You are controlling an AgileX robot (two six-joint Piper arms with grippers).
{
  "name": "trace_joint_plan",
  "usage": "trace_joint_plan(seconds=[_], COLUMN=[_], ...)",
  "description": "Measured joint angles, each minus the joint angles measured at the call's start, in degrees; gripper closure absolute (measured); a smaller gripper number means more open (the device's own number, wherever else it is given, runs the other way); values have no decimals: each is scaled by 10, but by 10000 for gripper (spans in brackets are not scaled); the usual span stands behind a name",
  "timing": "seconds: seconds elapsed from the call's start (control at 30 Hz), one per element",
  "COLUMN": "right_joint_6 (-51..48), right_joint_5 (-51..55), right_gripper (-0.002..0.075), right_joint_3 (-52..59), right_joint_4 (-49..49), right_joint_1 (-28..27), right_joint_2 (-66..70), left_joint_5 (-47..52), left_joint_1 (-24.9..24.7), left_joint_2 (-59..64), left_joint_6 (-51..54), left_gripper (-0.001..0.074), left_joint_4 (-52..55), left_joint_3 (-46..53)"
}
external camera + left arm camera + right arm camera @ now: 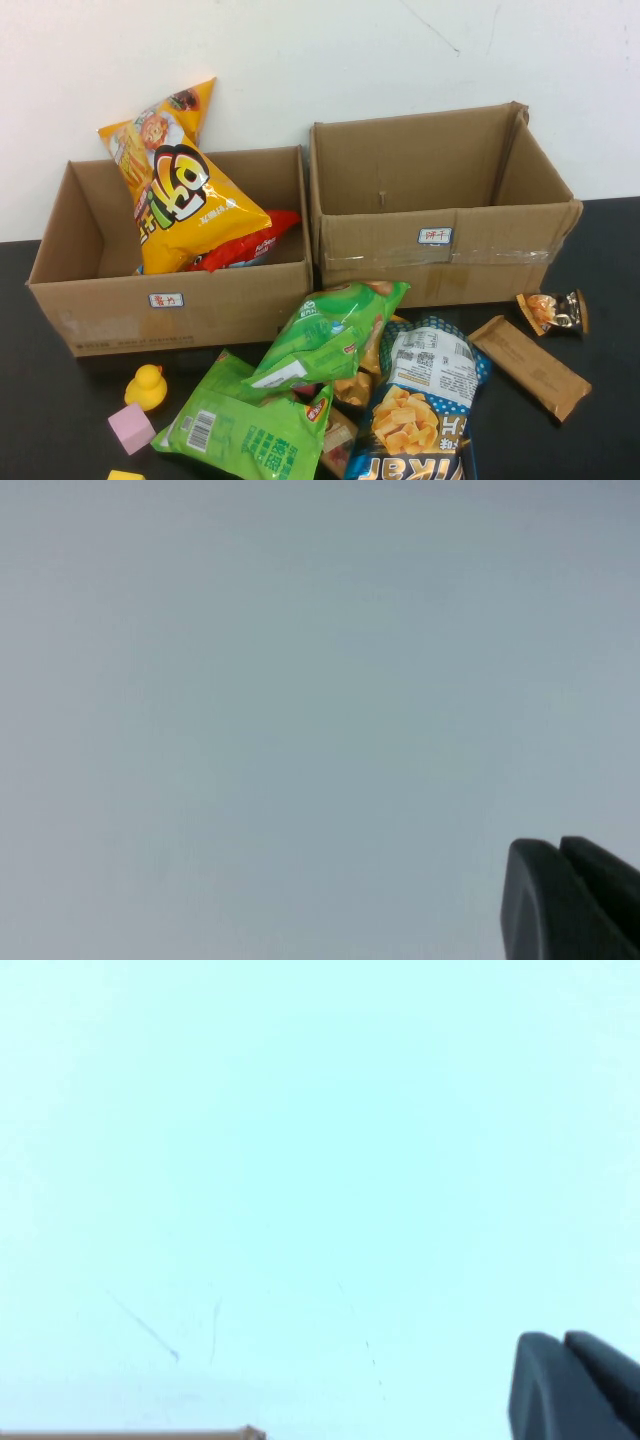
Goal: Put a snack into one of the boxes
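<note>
1. Boxes first, in the high view: the lower box (170,300) sits on the black worktop (610,260), and the taller box (440,240), with clear tape across its front, stands just beside it on the side away from the yellow duck (147,386). Each carries a small white label. Inside the lower box a yellow chip bag (180,190) stands tilted, with a red bag (250,245) beneath it. In front of the two boxes lie two green bags (325,335), a blue snack bag (420,400), a brown bar (530,365), the duck and a pink block (131,428). Neither arm shows here.
2. Left wrist view: the left gripper (575,900) is a dark tip against a blank pale wall (300,680); its jaws are clenched.
3. Right wrist view: the right gripper (578,1385) shows likewise before the pale wall (300,1160), with a sliver of brown cardboard (200,1434) at the edge; its jaws are clenched too.
</note>
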Motion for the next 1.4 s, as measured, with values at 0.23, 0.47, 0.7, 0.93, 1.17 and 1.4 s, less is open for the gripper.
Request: trace_joint_plan(seconds=[0.23,0.47,0.7,0.93,1.17,1.4], right_joint_6=[-38,-89,-242,-352,-416,-422], right_joint_5=[201,344,416,421,419,417], right_gripper=[726,726,726,726,726,726], right_joint_3=[-128,-192,-200,-201,-201,-201], right_joint_4=[0,1,84,198,265,284], right_joint_1=[0,0,0,0,0,0], right_joint_2=[31,168,333,405,412,413], left_joint_5=[468,650,669,708,743,722], left_joint_1=[0,0,0,0,0,-34], left_joint_2=[11,108,253,433,597,795], left_joint_6=[-92,-85,-56,200,400,526], left_gripper=[736,736,736,736,736,736], left_joint_4=[53,89,15,-237,-400,-522], left_joint_3=[-175,-270,-263,-323,-427,-623])
